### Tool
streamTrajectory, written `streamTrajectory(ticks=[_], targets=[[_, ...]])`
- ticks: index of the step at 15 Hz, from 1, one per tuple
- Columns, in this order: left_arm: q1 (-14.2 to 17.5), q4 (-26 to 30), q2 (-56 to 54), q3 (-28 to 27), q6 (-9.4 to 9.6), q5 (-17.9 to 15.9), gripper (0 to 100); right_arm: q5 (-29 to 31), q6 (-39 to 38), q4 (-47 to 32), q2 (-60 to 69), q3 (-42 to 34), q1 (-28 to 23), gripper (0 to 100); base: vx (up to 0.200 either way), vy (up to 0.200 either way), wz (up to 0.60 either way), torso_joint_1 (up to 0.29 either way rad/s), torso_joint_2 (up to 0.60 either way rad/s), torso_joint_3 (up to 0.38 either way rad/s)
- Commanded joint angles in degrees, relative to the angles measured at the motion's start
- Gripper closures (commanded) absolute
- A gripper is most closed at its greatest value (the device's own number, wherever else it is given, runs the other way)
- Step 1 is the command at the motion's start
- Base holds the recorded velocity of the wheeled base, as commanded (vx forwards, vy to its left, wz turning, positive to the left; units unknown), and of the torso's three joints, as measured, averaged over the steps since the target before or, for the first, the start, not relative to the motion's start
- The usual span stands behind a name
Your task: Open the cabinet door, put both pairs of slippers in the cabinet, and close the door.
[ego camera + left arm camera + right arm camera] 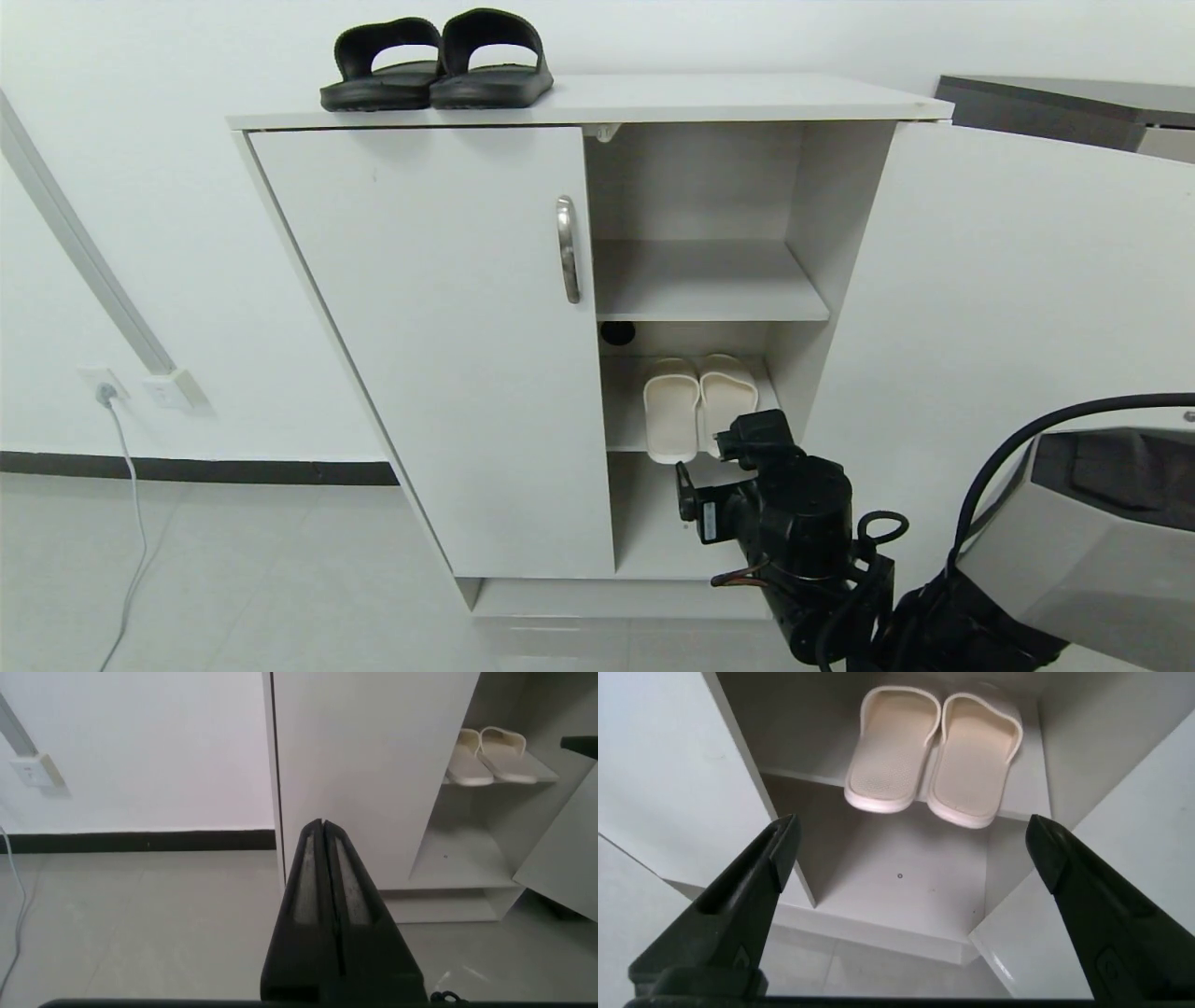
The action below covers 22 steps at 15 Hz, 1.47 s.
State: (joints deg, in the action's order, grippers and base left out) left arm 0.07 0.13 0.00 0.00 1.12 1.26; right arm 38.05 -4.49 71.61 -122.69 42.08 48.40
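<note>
A pair of black slippers sits on top of the white cabinet, at its left end. The right door stands swung open; the left door is closed. A pair of cream slippers lies side by side on the lower shelf. My right gripper hangs open just in front of that shelf, a little below the cream slippers, holding nothing. My left gripper is shut on nothing, held level in front of the closed left door.
The closed left door carries a metal handle. An upper shelf lies above the cream pair. A wall socket with a cable is at the left. A grey unit stands behind the open door. Tiled floor spreads left.
</note>
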Motion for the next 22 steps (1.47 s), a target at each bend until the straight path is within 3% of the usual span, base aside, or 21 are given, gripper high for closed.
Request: streamTrajectory(ticks=[1,19,22], targets=[[0.0,0.0,0.0,0.0,-0.07,0.1,100,0.0,0.1,0.8,-0.4,-0.1,0.0,0,0.000,0.000,0.00,0.000,0.00,0.000],[0.0,0.0,0.0,0.0,-0.51,0.2,100,0.0,0.2,2.3,-0.6,-0.7,0.3,0,0.000,0.200,0.00,0.004,0.00,0.004],[0.0,0.0,0.0,0.0,-0.59,0.3,100,0.0,0.2,2.8,-0.9,-0.8,0.3,0,0.000,0.000,0.00,0.000,0.00,0.000]])
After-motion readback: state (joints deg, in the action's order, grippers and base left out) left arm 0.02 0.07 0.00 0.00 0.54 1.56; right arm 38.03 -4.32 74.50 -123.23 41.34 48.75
